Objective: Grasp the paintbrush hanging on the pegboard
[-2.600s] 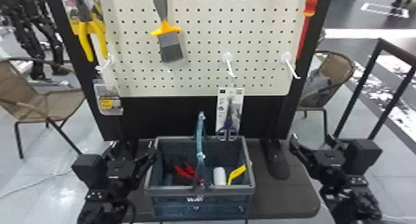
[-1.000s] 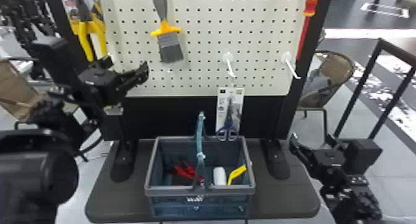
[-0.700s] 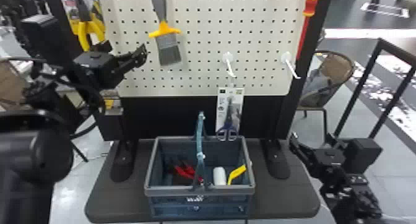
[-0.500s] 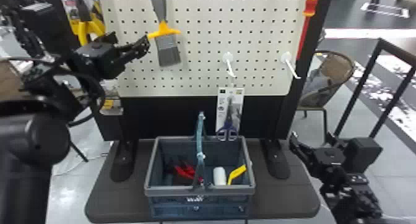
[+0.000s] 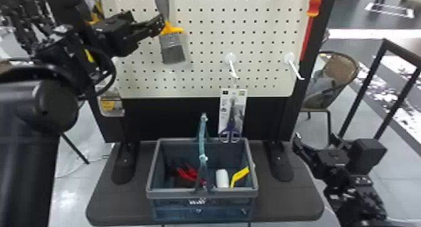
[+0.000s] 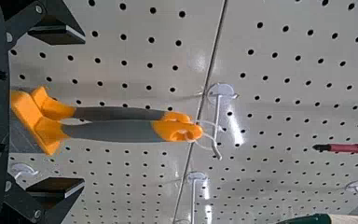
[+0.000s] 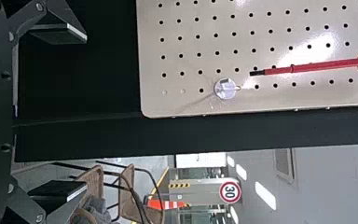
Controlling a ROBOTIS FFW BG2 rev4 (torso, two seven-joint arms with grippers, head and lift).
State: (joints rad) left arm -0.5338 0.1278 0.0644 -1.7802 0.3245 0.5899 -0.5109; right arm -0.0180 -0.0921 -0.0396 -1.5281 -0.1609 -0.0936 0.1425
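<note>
Starting on the left: the black left end effector (image 5: pixel 153 23) is up at the white perforated pegboard (image 5: pixel 250 38), level with the grey-handled paintbrush with the orange collar and grey bristles (image 5: pixel 170 38). The brush hangs bristles down from a small white hook (image 6: pixel 219 93). In the left wrist view the two flat fingers (image 6: pixel 51 29) are spread wide with the orange collar sitting between them. There's a gap on both sides, so it's got nothing clamped yet.

So my read is that the reach and line-up part looks basically done. What's left is closing on the collar or handle, then lifting the loop off the hook.

Moving toward the middle, a grey-blue plastic basket (image 5: pixel 200 192) sits on the dark tabletop (image 5: pixel 282 204), with its teal handle (image 5: pixel 203 138) standing up. Inside there's a red-handled tool (image 5: pixel 187 173), a white cylinder-looking thing (image 5: pixel 221 178) and something yellow (image 5: pixel 239 176) leaning on the right-hand wall. I can't tell what the yellow one is. A pack of blue-handled scissors (image 5: pixel 231 116) hangs just behind the basket.

Over on the right, the black right end effector (image 5: pixel 300 148) is parked low beside the tabletop edge. Its fingers are wide apart and hold nothing.
</note>
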